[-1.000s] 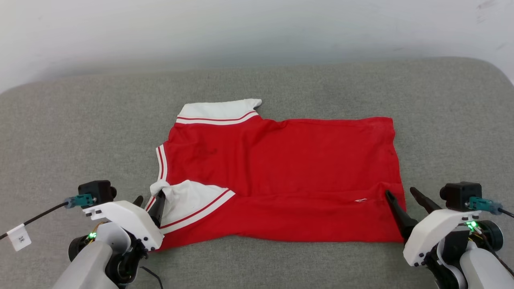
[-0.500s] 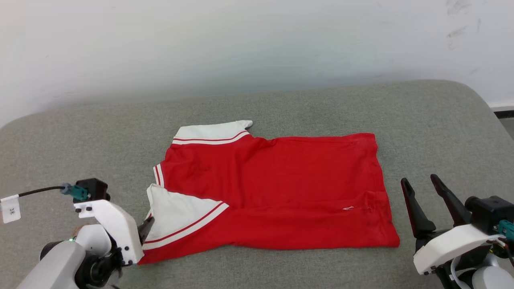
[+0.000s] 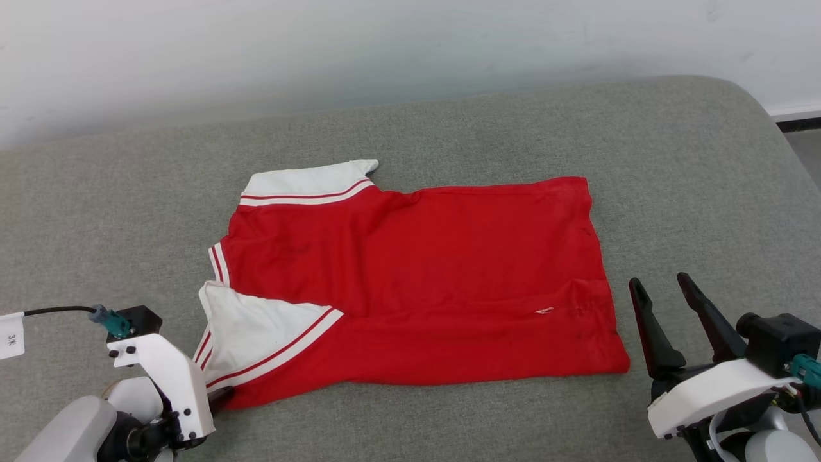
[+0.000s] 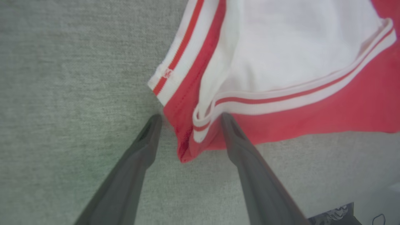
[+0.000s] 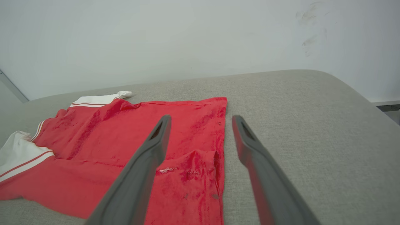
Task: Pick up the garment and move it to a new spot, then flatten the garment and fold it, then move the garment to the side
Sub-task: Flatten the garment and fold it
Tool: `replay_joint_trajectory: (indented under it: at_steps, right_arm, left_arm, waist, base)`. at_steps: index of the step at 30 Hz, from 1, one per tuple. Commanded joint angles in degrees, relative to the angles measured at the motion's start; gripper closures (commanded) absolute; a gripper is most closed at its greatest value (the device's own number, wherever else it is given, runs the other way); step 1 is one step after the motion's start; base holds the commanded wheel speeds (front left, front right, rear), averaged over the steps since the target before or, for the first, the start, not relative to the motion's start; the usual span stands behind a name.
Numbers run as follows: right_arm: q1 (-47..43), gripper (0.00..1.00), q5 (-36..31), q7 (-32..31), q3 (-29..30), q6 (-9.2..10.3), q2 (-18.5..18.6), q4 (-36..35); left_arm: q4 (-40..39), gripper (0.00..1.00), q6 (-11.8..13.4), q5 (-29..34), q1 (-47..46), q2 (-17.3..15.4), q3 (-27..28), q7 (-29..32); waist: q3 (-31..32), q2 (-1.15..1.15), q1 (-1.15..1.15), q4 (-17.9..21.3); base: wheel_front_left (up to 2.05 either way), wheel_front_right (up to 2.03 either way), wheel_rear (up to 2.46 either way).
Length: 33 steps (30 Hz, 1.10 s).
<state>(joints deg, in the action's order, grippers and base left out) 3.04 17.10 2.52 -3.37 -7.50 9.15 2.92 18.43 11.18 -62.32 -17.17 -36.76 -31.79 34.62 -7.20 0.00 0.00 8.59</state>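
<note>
A pale wall runs behind a grey cushion that carries everything. The garment lies about mid-cushion, spread flat with its length running left to right. Its near strip is folded up over the body along a crease. One white sleeve pokes out at the far left. The other sleeve lies folded across the near-left corner, and its striped trim slants over the red.

The right gripper stands wide and empty just off the garment's right edge, near the front corner, with its fingers clear of the fabric. In the right wrist view its left finger crosses over the red cloth, and the other finger is over bare cushion.

The left gripper is also spread wide and holds nothing. Its tips straddle the garment's near-left corner, and one tip sits at the red hem. The blur there makes it unclear whether that tip touches the cloth.

A small white mark shows on the crease toward the right. A paper label hangs from the cable at the left arm.
</note>
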Motion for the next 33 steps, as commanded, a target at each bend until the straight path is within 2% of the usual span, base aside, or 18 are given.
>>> replay_joint_trajectory:
  at_steps: [1,2,3,6,10,14,18,22,32,33]
  right_arm:
    - [0.47,0.0,0.02,-0.14,0.25,0.02,0.07,-0.33]
    - [0.53,0.0,0.12,-0.4,0.41,0.02,0.2,-0.22]
    - [0.62,0.0,0.27,-0.69,0.47,0.02,0.28,-0.16]
    - [0.76,0.0,1.07,-2.76,0.96,0.02,0.75,0.38]
    - [0.78,0.0,2.87,-7.68,2.02,0.02,1.63,1.24]
    - [1.78,0.0,5.79,-18.27,3.92,0.02,2.72,4.13]
    - [3.17,0.0,7.6,-31.2,4.66,0.02,3.67,7.05]
    - [5.23,0.0,7.43,-39.53,4.3,0.02,3.4,8.44]
    - [9.57,0.0,5.16,-47.14,3.87,0.01,0.71,18.31]
    - [9.62,0.56,5.37,-47.5,3.33,0.01,0.32,19.19]
  left_arm:
    - [0.89,0.51,-0.38,-0.26,0.84,2.07,-1.31,0.41]
    - [1.32,0.73,-0.67,-0.18,0.88,2.59,-1.53,0.05]
    - [1.94,1.0,-1.16,-0.14,0.93,2.89,-1.75,-0.24]
    - [3.2,1.0,-2.74,-0.75,1.21,4.16,-1.75,-1.49]
    - [3.95,1.0,-3.88,0.02,0.38,4.29,-0.4,-5.43]
    - [2.85,1.0,-4.32,1.1,-0.66,3.74,1.06,-9.1]
    - [-0.53,1.0,-3.66,2.22,-1.15,3.29,1.68,-11.6]
    - [-4.13,1.0,-3.19,3.05,-1.54,2.65,1.94,-12.62]
    - [-9.76,1.0,-2.19,3.85,-2.37,3.72,1.37,-12.97]
    - [-9.81,1.0,-2.12,3.86,-2.27,3.8,1.35,-13.06]
  waist:
    - [-0.44,0.0,0.0,0.26]
    - [-0.56,0.0,0.0,0.29]
    - [-0.63,0.0,0.0,0.34]
    - [-0.47,0.0,0.0,0.12]
    - [0.17,0.0,0.0,-0.67]
    - [0.53,0.0,0.0,-1.73]
    - [0.38,0.0,0.0,-3.23]
    - [-0.74,0.0,0.0,-4.81]
    - [-4.19,0.0,0.0,-7.82]
    - [-4.33,0.0,0.0,-7.89]
  base:
    - [0.0,0.0,0.0]
    - [0.0,0.0,0.0]
    - [0.0,0.0,0.0]
    - [0.0,0.0,0.0]
    - [0.0,0.0,0.0]
    - [0.0,0.0,0.0]
    - [0.0,0.0,0.0]
    - [0.0,0.0,0.0]
    - [0.0,0.0,0.0]
    - [0.0,0.0,0.0]
